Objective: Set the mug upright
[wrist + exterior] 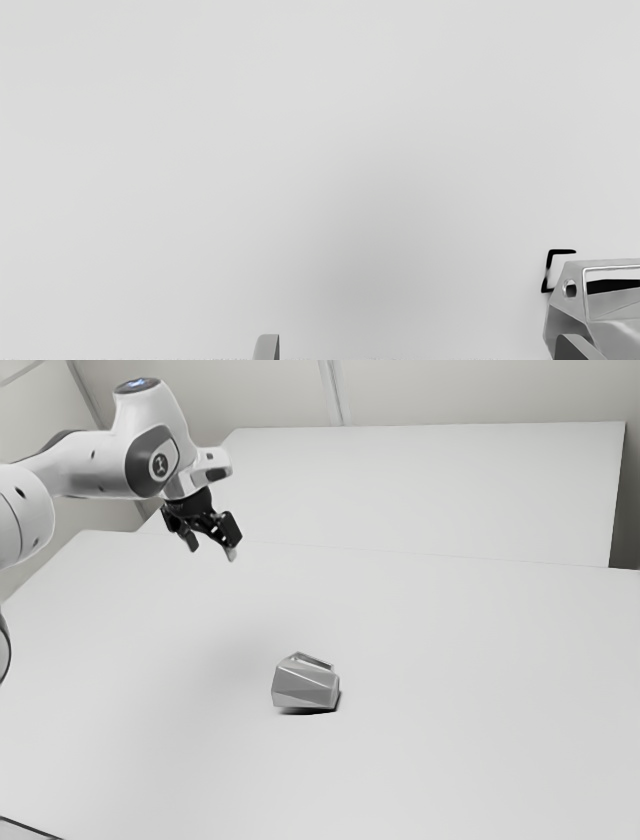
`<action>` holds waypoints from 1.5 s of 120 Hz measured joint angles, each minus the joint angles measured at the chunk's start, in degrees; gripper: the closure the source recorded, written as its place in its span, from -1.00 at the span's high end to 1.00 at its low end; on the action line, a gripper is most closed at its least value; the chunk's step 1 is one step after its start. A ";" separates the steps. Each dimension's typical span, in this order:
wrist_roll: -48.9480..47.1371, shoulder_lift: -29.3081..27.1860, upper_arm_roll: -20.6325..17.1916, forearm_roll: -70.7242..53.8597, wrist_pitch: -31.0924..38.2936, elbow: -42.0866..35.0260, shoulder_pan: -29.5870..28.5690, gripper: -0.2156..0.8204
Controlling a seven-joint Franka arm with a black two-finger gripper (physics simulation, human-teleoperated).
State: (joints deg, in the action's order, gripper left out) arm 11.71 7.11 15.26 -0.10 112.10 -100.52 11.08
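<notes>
One mug [306, 685] lies sideways on the counter [480, 740]; an off-centre grasp by the wide-open, empty gripper [212, 551] could roll it.

The gray mug [305, 685] lies on its side, handle [316, 660] uppermost, well inside the table's [480, 690] edges; the gripper [212, 550] hangs apart, higher up, fingers spread.

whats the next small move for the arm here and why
Probably shift the open claw toward the mug, staying high, until the mug is centred beneath it. The mug lies on its side on the table, and the wrist view shows it over by one finger, not midway between the two.
</notes>
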 joint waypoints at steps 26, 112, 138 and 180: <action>1.00 -7.59 0.87 4.12 1.07 -11.30 0.63 0.58; 17.04 1.56 1.61 43.85 -3.52 -23.82 0.31 0.58; 18.66 3.86 1.61 50.24 -3.42 -23.52 0.54 0.58; 18.26 5.29 1.61 55.76 -2.21 -23.42 1.77 0.48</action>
State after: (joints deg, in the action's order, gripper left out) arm 29.98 12.40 16.87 55.66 109.89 -123.94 12.85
